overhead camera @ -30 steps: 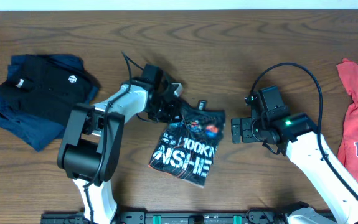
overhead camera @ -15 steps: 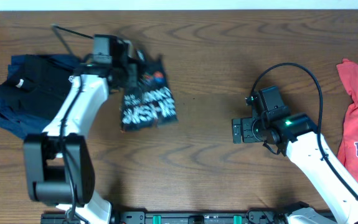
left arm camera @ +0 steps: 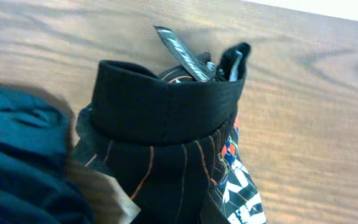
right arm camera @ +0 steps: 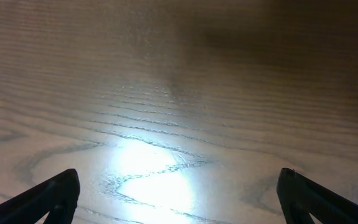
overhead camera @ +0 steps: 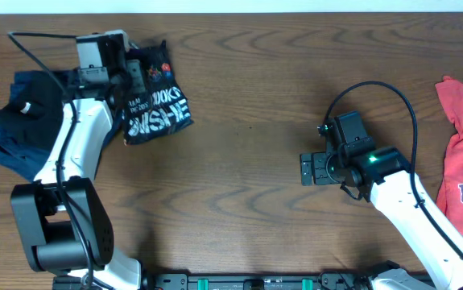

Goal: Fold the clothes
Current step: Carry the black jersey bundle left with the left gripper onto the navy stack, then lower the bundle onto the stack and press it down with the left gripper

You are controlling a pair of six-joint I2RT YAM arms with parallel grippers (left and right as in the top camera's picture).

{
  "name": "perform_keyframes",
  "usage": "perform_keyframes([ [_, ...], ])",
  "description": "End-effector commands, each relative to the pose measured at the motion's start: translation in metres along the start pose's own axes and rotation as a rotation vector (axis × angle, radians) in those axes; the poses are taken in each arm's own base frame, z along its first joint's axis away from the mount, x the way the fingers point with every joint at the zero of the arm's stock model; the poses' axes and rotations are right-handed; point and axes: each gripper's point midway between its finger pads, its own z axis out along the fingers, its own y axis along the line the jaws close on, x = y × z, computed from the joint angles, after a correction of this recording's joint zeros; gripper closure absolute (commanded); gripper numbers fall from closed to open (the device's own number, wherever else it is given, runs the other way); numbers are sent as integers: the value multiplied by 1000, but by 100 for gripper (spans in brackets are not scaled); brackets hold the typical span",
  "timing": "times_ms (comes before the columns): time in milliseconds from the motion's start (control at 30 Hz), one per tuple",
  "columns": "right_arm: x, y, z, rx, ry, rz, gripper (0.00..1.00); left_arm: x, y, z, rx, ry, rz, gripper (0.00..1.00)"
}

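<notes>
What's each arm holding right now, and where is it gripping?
The left gripper pinches the folded black jersey by its bunched edge beside the dark clothes pile. The right gripper is open, holding nothing.

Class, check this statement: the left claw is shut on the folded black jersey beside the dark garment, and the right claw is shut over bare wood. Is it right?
Not quite. The right claw is open, jaws spread wide over the table, as the right wrist view shows. The left claw is shut on the black jersey beside the dark garment.
</notes>
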Motion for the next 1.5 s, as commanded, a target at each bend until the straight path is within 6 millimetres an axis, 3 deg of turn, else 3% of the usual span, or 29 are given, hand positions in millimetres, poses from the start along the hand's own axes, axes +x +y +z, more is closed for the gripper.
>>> perform_keyframes([
  [0, -6, -2, -5, 7, -24, 0, 1, -29, 20, -13, -47, -94, -53, 94],
  [133, -7, -3, -5, 10, -26, 0, 1, -48, 55, -24, -100, -170, -147, 94],
  [300, -7, -5, -5, 21, -29, 0, 1, -64, 126, -55, -188, -274, -370, 94],
  [467, -10, -5, -5, 25, -41, 0, 1, -57, 199, -87, -278, -342, -588, 94],
  [667, -10, -5, -5, 25, -41, 1, 1, -42, 246, -109, -306, -365, -727, 94],
  [867, -10, -5, -5, 25, -40, 4, 1, -21, 262, -114, -344, -318, -794, 94],
  [1400, -10, -7, -5, 33, -43, -1, 1, 48, 243, -107, -393, -46, -964, 94],
  [1433, -10, -7, -5, 36, -42, 0, 1, 50, 242, -108, -394, -41, -965, 93],
  [1467, -10, -7, -5, 36, -42, -1, 1, 49, 241, -109, -393, -43, -964, 83],
])
